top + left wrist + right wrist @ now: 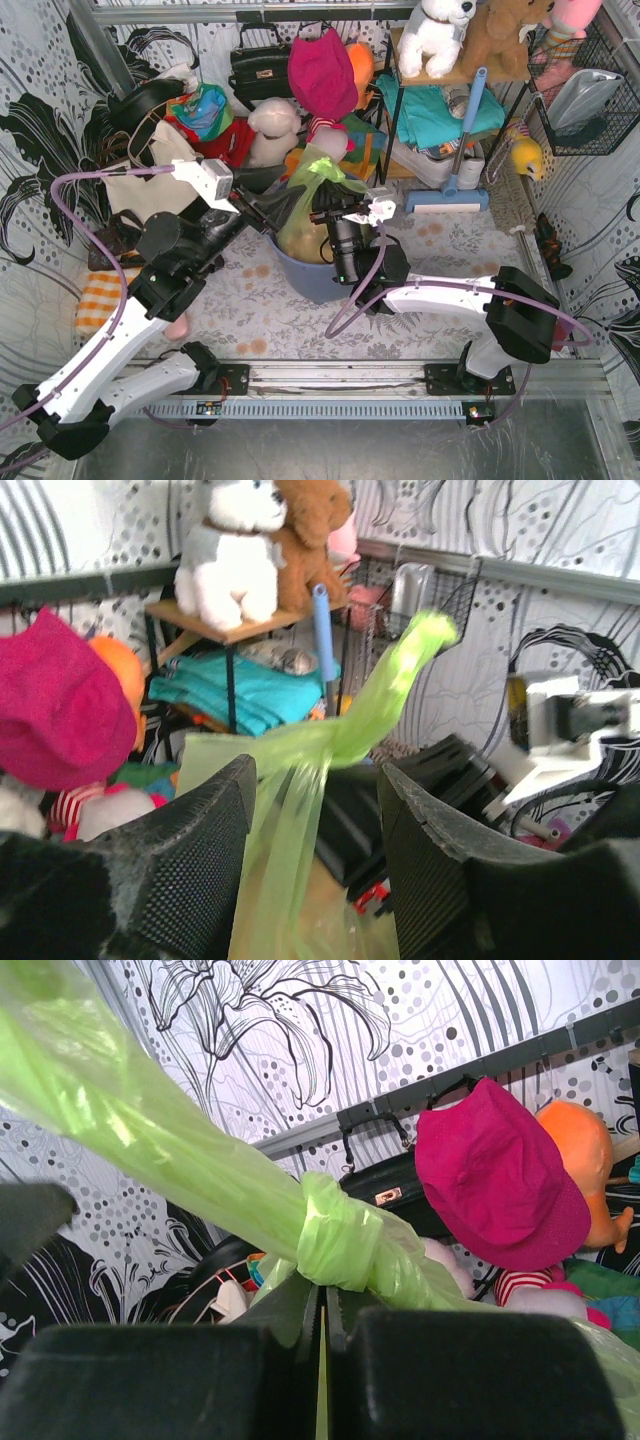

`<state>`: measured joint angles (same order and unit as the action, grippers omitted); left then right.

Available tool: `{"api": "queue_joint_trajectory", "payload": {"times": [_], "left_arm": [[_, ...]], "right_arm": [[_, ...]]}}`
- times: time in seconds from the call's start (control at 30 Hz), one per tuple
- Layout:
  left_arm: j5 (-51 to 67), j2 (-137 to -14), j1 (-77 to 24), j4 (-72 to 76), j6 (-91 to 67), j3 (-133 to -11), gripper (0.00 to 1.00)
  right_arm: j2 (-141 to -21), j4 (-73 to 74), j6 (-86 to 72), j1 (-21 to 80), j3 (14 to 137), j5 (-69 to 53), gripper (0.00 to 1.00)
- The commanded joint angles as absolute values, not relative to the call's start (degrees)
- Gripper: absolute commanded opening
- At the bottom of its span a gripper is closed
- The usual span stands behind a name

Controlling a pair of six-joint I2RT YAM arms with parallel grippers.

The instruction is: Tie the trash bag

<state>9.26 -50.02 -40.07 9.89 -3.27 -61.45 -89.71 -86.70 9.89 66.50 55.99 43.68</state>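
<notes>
The lime-green trash bag (298, 222) sits in the round blue-grey bin (310, 282), with its top gathered into a twisted neck. In the right wrist view a knot (345, 1240) shows in the neck. My right gripper (322, 1305) is shut on a thin fold of the bag just below that knot, and it reaches in from the right in the top view (322, 215). My left gripper (315, 815) is open. The bag (300, 810) is just beyond its fingertips, with nothing between them. In the top view the left gripper (262, 210) is at the bag's left side.
A cream tote (135, 192) and an orange checked cloth (95, 300) lie on the left. A black handbag (258, 65), a pink hat (322, 70) and soft toys crowd the back. A shelf with plush animals (440, 35), a blue-handled squeegee (450, 195) and a wire basket (590, 95) stand on the right.
</notes>
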Motion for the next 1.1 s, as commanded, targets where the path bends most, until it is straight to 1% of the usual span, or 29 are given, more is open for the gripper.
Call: {"api": "queue_joint_trajectory", "payload": {"times": [0.0, 0.17, 0.23, 0.33, 0.43, 0.57, 0.63, 0.67, 0.77, 0.87, 0.93, 1.07], "left_arm": [[2.75, -47.52, -40.18, 6.80, -5.50, -57.17, 0.61], [5.51, -49.19, -40.11, 2.95, -6.54, -56.64, 0.61], [4.16, -50.09, -40.16, 1.97, -6.50, -56.46, 0.62], [2.00, -50.72, -40.15, 3.05, -5.96, -55.20, 0.67], [0.16, -52.43, -40.14, 3.78, -4.01, -55.46, 0.70], [-0.77, -55.85, -40.03, 3.99, -1.35, -57.15, 0.69], [-0.33, -57.41, -39.95, 4.07, -0.66, -57.97, 0.65], [-0.01, -58.04, -39.91, 4.02, -0.43, -58.39, 0.61], [2.55, -58.96, -39.80, 2.32, 0.46, -59.51, 0.31], [4.96, -57.57, -39.81, 1.49, 0.61, -58.78, 0.10], [5.43, -56.35, -39.81, 0.59, 0.55, -57.93, 0.06], [7.02, -53.93, -39.79, -2.31, 0.43, -56.88, 0.04]], "right_arm": [[-86.75, -86.89, 8.23, 66.22, 55.37, 42.71, 0.00], [-86.26, -85.66, 8.51, 66.21, 55.72, 42.88, 0.00], [-86.22, -85.59, 8.53, 66.20, 55.87, 42.88, 0.00], [-86.05, -85.37, 8.16, 66.18, 55.90, 42.88, 0.00], [-86.04, -85.22, 7.85, 66.19, 55.90, 42.89, 0.00], [-85.96, -84.70, 7.22, 66.20, 56.05, 42.63, 0.00], [-85.96, -84.61, 7.21, 66.25, 56.07, 42.67, 0.00], [-85.96, -84.63, 7.32, 66.25, 56.07, 42.67, 0.00], [-86.04, -84.96, 7.69, 66.20, 56.07, 42.93, 0.00], [-86.20, -85.11, 8.11, 66.21, 56.03, 43.50, 0.00], [-86.51, -86.41, 9.12, 66.18, 55.90, 43.81, 0.00], [-87.28, -87.86, 11.53, 66.21, 56.34, 44.40, 0.00]]}}
